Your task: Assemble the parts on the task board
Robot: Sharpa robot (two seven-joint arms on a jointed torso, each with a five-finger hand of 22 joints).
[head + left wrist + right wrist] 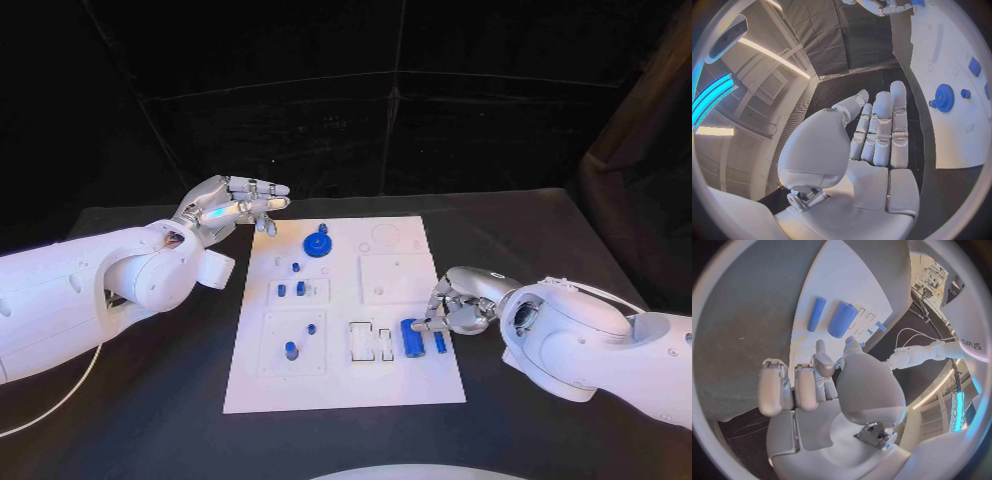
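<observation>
The white task board lies in the middle of the black table. A blue gear stands near its far end and also appears in the left wrist view as a blue gear. Two blue cylinders lie side by side near the board's right edge, seen close in the right wrist view as two blue cylinders. My right hand hovers just beside them with fingers half bent, holding nothing. My left hand is raised over the board's far left corner, fingers stretched and empty.
Several small blue pieces stand in recesses on the board's left half. An empty rectangular slot sits next to the cylinders. A square recess lies at the right. Black table surrounds the board, with a dark curtain behind.
</observation>
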